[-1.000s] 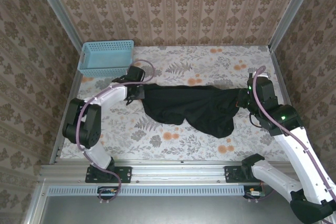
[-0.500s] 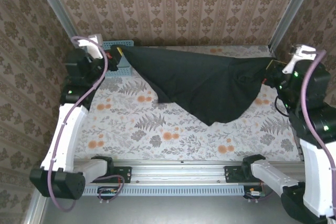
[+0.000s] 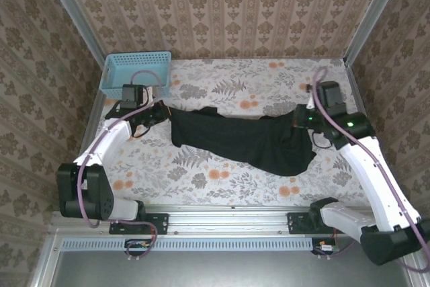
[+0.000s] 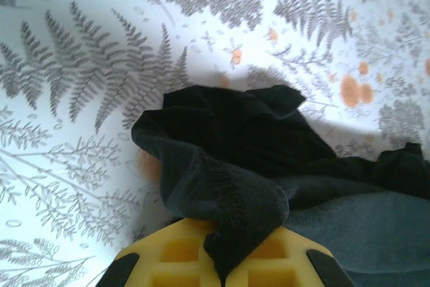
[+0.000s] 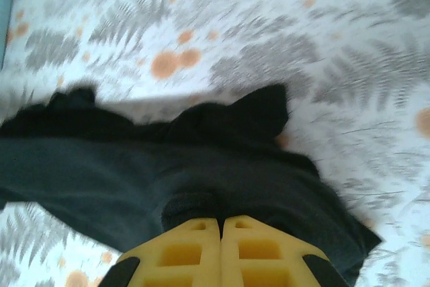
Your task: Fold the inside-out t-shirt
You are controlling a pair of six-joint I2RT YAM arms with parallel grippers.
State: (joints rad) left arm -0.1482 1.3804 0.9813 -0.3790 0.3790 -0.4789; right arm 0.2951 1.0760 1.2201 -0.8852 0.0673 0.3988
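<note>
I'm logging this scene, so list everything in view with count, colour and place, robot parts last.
t-shirt: one, black, stretched across mid-table.
basket: one, light blue, far left corner of the table.
table: one, white cloth with grey ferns and orange flowers, under the shirt.
walls: three, beige patterned, around the table.
left arm: one, white and black, near left.
right arm: one, white and black, near right.
left fingers: yellow, shut on the t-shirt's left end.
right fingers: yellow, shut on its right end.

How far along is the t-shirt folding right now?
Done: nothing folded yet; the t-shirt lies bunched in a long band across the table. In hand: the left end effector and right end effector are each shut on one end of it. Left: spreading it flat and making every fold.
</note>
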